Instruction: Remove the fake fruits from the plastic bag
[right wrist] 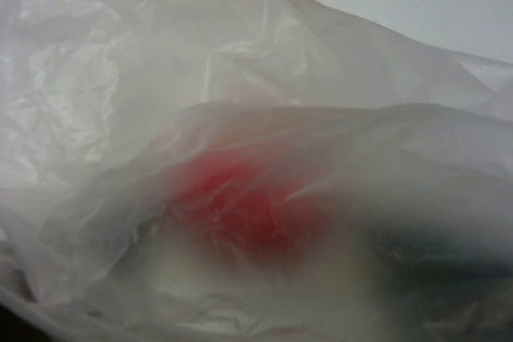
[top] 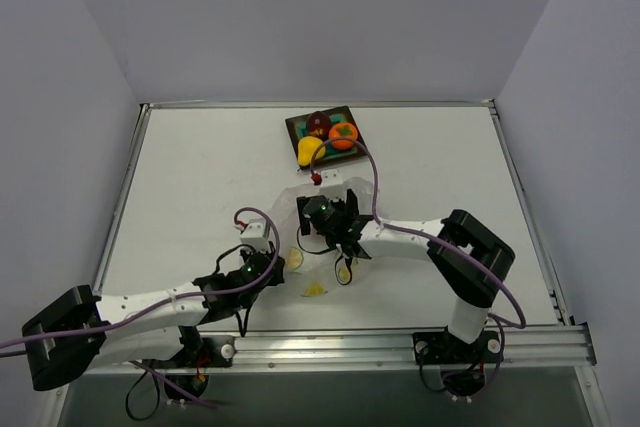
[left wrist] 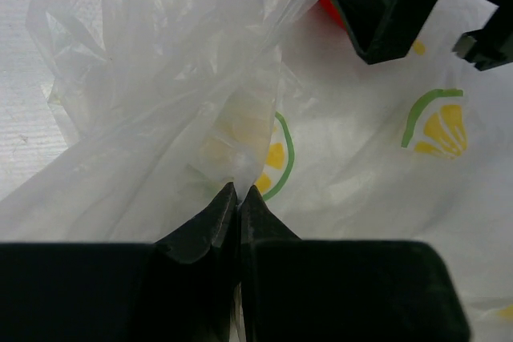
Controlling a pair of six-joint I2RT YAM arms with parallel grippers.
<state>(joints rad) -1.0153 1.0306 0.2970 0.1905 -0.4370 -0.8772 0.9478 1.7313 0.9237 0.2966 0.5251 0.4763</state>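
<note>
A square, dark-rimmed teal plate point(top: 292, 125) sat at twelve o'clock on the white table point(top: 200, 177), near its far edge.

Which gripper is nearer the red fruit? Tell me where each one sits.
Right. The right gripper is close beside the red fruit at the plastic bag. The left gripper pinches a fold of the bag, farther from the fruit.

The top view looks down from behind the arms; both wrist views crowd the crinkly transparent lemon-printed plastic bag point(left wrist: 361, 190).
</note>
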